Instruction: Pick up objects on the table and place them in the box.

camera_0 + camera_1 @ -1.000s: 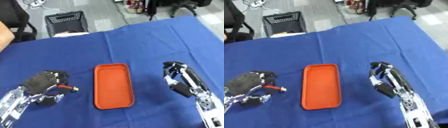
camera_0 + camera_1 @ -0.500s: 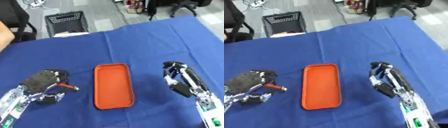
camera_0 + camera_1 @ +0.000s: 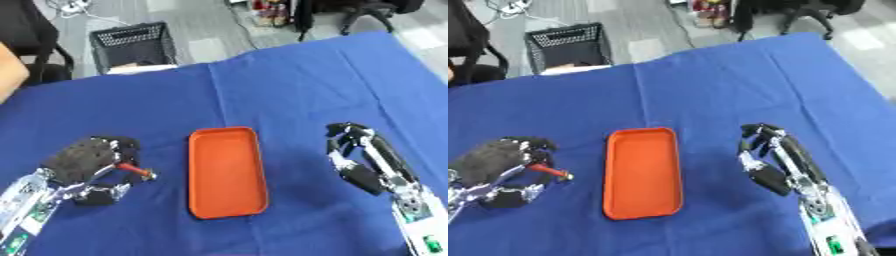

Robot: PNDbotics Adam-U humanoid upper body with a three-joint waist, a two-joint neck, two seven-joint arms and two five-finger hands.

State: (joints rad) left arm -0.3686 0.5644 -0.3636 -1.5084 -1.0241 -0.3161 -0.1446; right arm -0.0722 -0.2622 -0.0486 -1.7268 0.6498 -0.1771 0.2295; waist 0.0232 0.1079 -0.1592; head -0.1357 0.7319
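- Left eye view: an orange tray (image 3: 227,177) lies lengthwise near the middle of the blue tabletop (image 3: 289,95), its inside bare.
- Left of the tray, the left hand (image 3: 83,160) sits low over the cloth with its fingers (image 3: 118,146) curled round a small red stick (image 3: 133,169). Only the stick's red shaft and a pale tip toward the tray show; the rest is hidden under the hand.
- A dark lump just below that hand cannot be made out; it may be the thumb.
- The left forearm is cut off at the lower left corner.
- Right of the tray, well apart from it, the right hand (image 3: 360,155) rests with its fingers bent inward and nothing in them. Its arm runs off the lower right corner.
- Beyond the tabletop's far edge, up and left of the tray, stands a black basket (image 3: 133,45); its contents are hard to tell.
- Right eye view: the same layout, shifted. The stick (image 3: 549,171) points toward the tray (image 3: 642,175), its tip near the tray's left rim but apart from it.
- The left hand (image 3: 496,157) is partly cut by the left edge here; the right hand (image 3: 772,152) shows whole.
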